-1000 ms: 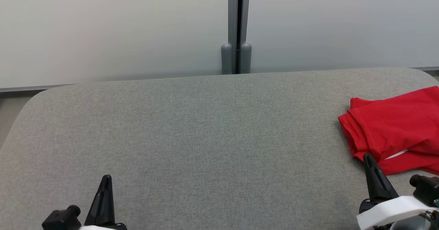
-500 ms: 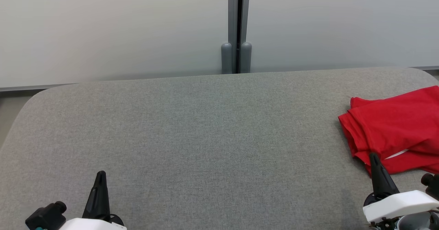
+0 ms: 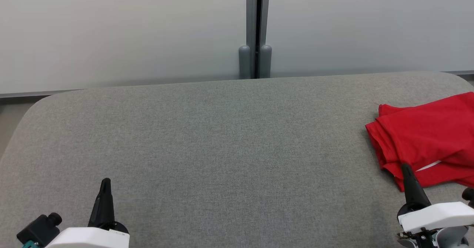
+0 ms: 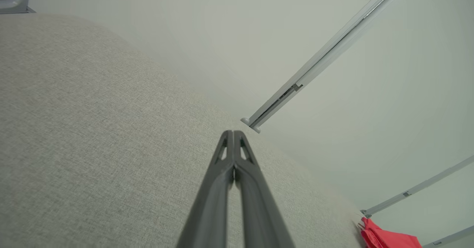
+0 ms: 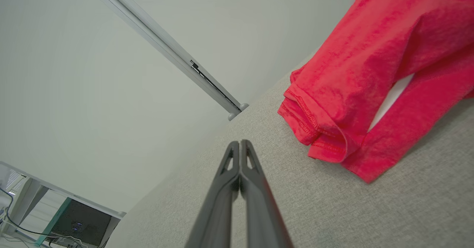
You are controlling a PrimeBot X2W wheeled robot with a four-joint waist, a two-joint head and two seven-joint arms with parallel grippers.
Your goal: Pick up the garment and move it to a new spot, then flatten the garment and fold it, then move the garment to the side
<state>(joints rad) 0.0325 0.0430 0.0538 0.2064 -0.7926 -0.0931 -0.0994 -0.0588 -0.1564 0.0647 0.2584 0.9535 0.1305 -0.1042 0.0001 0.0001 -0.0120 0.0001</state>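
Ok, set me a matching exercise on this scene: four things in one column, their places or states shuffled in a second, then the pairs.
Things:
1. red garment
2. left claw
3. right claw
4. grey post

Places and states:
A. shut, lower left of the head view, over bare grey table
B. behind the table's far edge, at the centre
C. folded, lying at the table's right end
D. shut, lower right of the head view, beside the garment

Pairs: 1-C, 2-A, 3-D, 4-B
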